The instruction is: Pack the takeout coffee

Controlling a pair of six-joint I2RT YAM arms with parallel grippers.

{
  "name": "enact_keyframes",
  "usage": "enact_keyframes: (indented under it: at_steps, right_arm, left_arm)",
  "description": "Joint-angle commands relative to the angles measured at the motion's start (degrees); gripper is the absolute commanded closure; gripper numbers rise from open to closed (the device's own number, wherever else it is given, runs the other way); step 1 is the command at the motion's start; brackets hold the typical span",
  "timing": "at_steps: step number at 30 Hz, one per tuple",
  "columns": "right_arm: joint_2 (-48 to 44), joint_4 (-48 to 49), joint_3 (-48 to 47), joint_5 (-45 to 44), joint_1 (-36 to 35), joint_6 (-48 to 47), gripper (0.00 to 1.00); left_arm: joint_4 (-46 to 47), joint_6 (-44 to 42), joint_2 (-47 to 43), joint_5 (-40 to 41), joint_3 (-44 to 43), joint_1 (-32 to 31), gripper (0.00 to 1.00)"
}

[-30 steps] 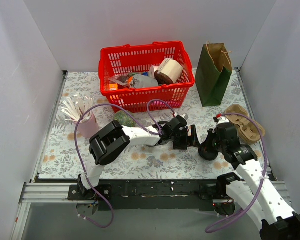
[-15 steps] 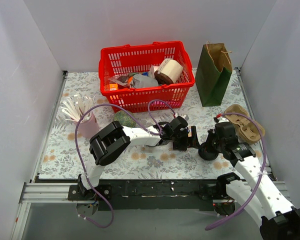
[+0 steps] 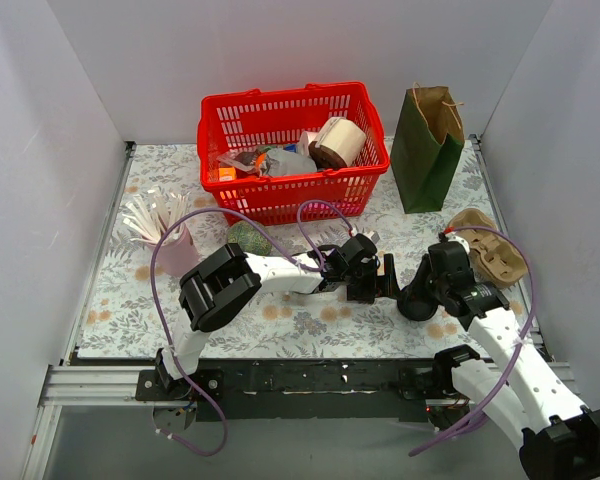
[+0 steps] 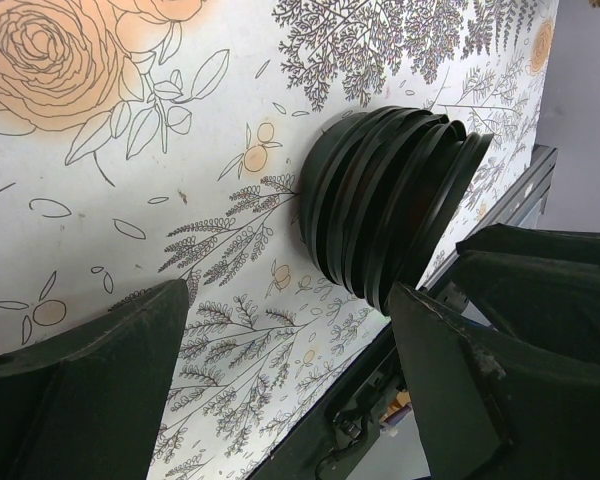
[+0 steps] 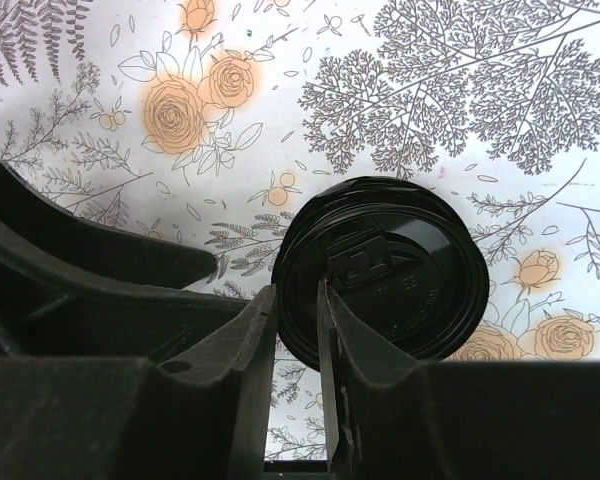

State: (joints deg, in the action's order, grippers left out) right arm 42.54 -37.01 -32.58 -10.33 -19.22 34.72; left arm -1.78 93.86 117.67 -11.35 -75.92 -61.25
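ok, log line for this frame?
stack of black lids: on table, not packed | left gripper: open, beside stack of lids | right gripper: narrow gap at lid rim, grip unclear

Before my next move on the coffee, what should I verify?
1. Black lids stacked: ok.
2. Lids fully nested: cannot tell.
3. Right gripper straddling the lid rim: ok; firm hold: cannot tell.
4. Left gripper open, not touching the lids: ok.
5. Green bag upright, mouth open: ok.
6. Clearance between the two arms: cannot tell, they sit close.
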Motion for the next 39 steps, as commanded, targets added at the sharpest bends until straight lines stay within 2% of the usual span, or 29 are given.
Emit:
enact_keyframes:
  at_steps: [1, 27, 35, 37, 39]
  right_arm:
    - [1.31, 3.61, -1.70, -1.01, 0.15, 2.90, 0.69]
    - [7.11, 5.29, -0.03, -1.63, 0.15, 3.60, 0.68]
    - [7.03, 3.79, -0.38, -2.59, 0.15, 3.86, 0.85]
    - [6.59, 3.44, -0.29, -2.59, 0.15, 3.86, 0.95]
    - [6.24, 3.09, -0.29, -2.86, 0.15, 3.86, 0.99]
  left_arm:
    - [-0.94, -0.70, -0.16, 0.54, -1.86, -0.27, 0.18]
    - [-2.79, -1.75, 0.46, 0.81, -3.62, -0.80, 0.17]
    - [-3.40, -1.84, 0.72, 1.07, -4.15, -0.88, 0.17]
    - [-3.40, -1.84, 0.90, 1.25, -4.15, -0.89, 0.17]
    - [-3.41, -1.84, 0.90, 1.16, -4.15, -0.97, 0.17]
